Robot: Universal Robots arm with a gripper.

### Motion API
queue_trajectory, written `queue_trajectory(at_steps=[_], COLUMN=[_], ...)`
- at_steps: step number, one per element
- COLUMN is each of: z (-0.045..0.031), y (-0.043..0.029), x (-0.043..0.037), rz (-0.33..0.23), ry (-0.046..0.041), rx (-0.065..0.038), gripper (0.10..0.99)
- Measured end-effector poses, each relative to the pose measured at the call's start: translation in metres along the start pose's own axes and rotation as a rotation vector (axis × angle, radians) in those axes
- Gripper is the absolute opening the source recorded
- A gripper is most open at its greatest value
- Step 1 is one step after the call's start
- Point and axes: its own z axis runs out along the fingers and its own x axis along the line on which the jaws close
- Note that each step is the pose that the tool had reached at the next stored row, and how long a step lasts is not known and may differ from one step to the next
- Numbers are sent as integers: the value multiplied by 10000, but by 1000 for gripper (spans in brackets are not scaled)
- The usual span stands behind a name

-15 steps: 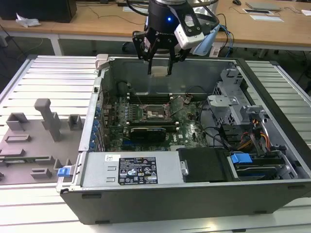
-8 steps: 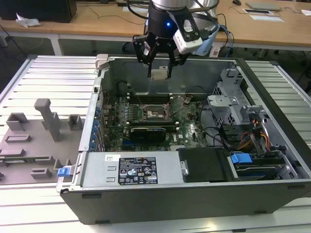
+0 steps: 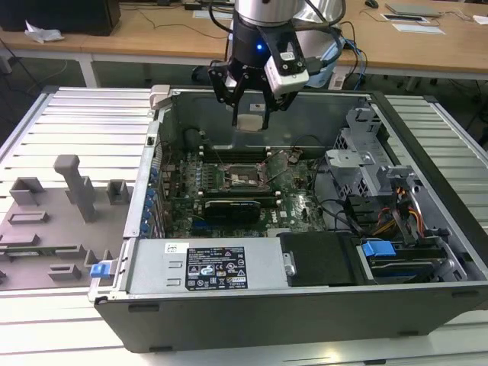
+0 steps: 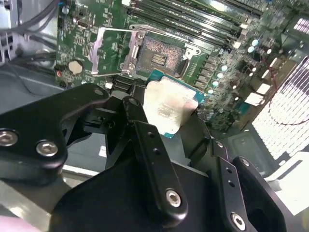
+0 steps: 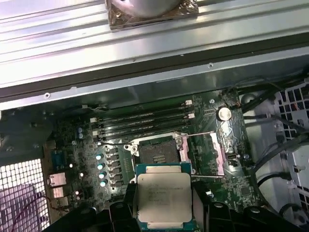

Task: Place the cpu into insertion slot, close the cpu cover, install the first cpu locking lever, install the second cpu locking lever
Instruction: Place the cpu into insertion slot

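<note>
Hovering over the insertion slot, tool clenched on cpu; first wrist view: cpu cover open

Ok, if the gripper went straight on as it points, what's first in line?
The cpu held in the gripper would probably meet the open socket first; nothing shows between, though depth is unclear.

Wrist vertical, tool downward, tight on the cpu
</note>
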Motion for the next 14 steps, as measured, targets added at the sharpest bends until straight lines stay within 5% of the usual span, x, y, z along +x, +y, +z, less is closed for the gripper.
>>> queue_trajectory(at_steps=[14], z=[66], y=[-6], x=[-1], rz=[3425], ry=[-300], rx=[-64], gripper=[541])
